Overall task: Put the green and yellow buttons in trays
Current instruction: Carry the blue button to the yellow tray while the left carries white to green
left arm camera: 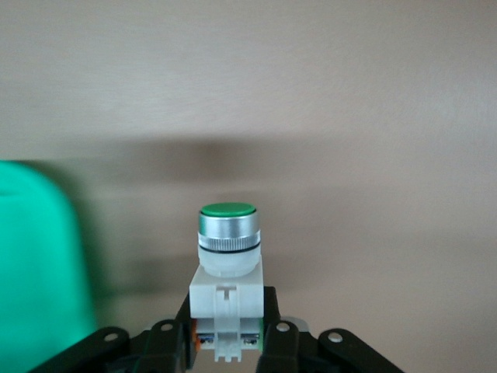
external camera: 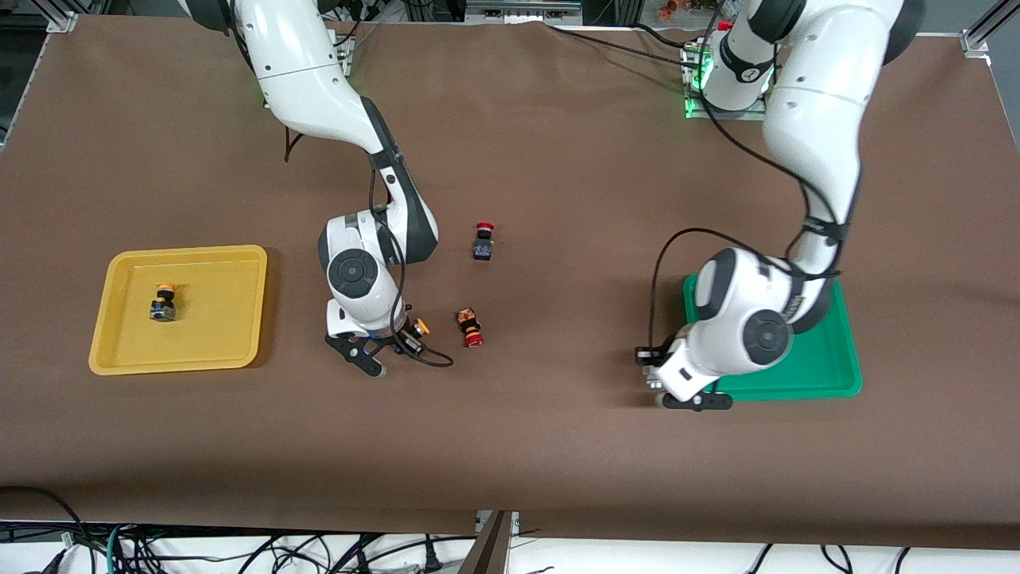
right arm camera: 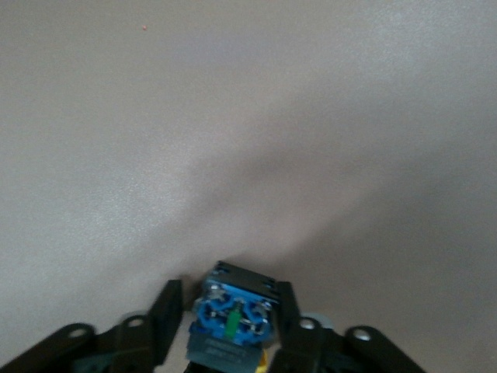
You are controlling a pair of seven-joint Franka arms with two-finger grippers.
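Observation:
My left gripper is shut on a whitish-silver green-capped button, held upright low over the table beside the green tray, whose edge shows in the left wrist view. My right gripper is closing on a dark-bodied yellow button. That button's blue underside sits tilted between the fingers, on the table between the yellow tray and a red-capped switch. The yellow tray holds one yellow-capped button. The other green button is hidden.
Two dark red-capped switches lie mid-table, one farther from the front camera and one close beside my right gripper. A black cable loops under the right hand. The left arm covers much of the green tray.

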